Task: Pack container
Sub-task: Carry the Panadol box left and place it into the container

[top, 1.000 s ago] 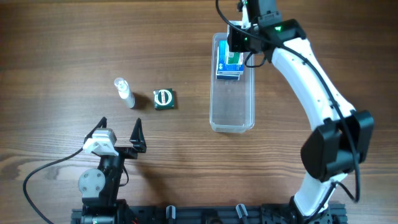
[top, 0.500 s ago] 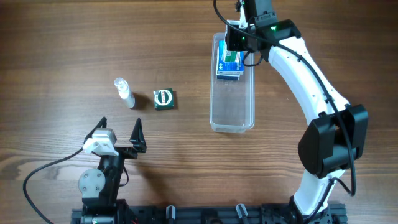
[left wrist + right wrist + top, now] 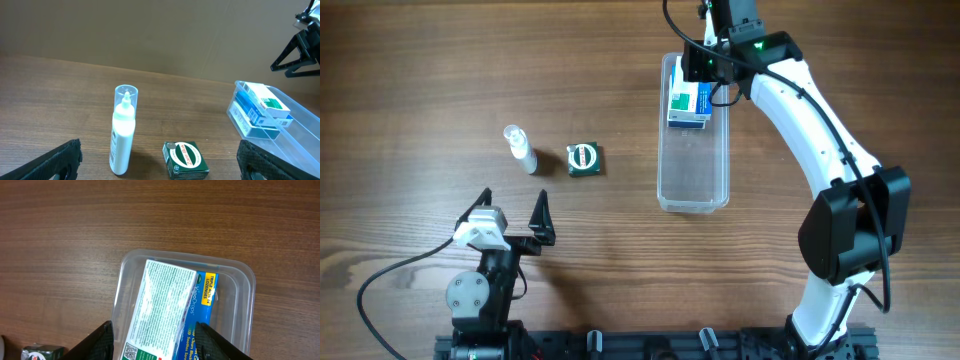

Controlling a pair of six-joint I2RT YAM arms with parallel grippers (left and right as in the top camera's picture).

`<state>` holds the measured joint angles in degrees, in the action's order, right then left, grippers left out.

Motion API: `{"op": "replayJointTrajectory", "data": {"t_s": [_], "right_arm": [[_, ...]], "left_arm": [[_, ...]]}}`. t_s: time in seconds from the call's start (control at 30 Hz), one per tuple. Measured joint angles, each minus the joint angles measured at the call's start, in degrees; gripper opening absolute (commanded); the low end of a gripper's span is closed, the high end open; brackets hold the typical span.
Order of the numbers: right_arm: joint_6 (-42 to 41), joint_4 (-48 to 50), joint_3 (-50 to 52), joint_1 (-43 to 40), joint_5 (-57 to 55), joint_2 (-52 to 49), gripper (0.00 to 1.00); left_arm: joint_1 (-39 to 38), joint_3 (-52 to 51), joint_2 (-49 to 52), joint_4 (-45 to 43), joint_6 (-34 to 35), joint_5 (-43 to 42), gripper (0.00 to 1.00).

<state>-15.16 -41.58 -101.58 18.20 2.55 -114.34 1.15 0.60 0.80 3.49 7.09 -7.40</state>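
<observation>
The container [image 3: 693,180] is a long clear tub right of centre; it also shows in the left wrist view [image 3: 300,131] and the right wrist view [image 3: 247,287]. At its far end a white and green box [image 3: 682,101] lies on a blue box [image 3: 204,305]. My right gripper [image 3: 705,62] hangs open above these boxes, fingers spread to either side [image 3: 156,339], touching nothing. My left gripper [image 3: 512,212] is open and empty near the front left. A small white bottle [image 3: 520,149] and a green box [image 3: 584,159] stand ahead of it on the table.
In the left wrist view the bottle [image 3: 123,130] stands upright left of the green box [image 3: 185,159], both between my open fingers [image 3: 160,172] and further out. The near half of the container holds nothing. The right arm [image 3: 820,130] reaches across the right side.
My right gripper has barely moved. The boxes stay in the tub. The left arm has not moved.
</observation>
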Motion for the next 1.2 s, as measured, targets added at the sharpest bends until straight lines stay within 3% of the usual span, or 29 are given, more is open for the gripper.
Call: {"op": "replayJointTrajectory", "data": {"t_s": [0.03, 0.2, 0.27, 1.2], "right_arm": [[0.00, 0.04, 0.00, 0.00, 0.02, 0.00, 0.48], [0.00, 0.68, 0.00, 0.00, 0.59, 0.00, 0.14], [0.07, 1.18, 0.02, 0.00, 0.92, 0.00, 0.04], [-1.33, 1.38, 0.00, 1.53, -0.24, -7.82, 0.04]], "left_arm": [[0.00, 0.00, 0.00, 0.00, 0.00, 0.00, 1.00], [0.00, 0.00, 0.00, 0.00, 0.00, 0.00, 1.00], [0.00, 0.00, 0.00, 0.00, 0.00, 0.00, 1.00], [0.00, 0.00, 0.00, 0.00, 0.00, 0.00, 1.00]]}}
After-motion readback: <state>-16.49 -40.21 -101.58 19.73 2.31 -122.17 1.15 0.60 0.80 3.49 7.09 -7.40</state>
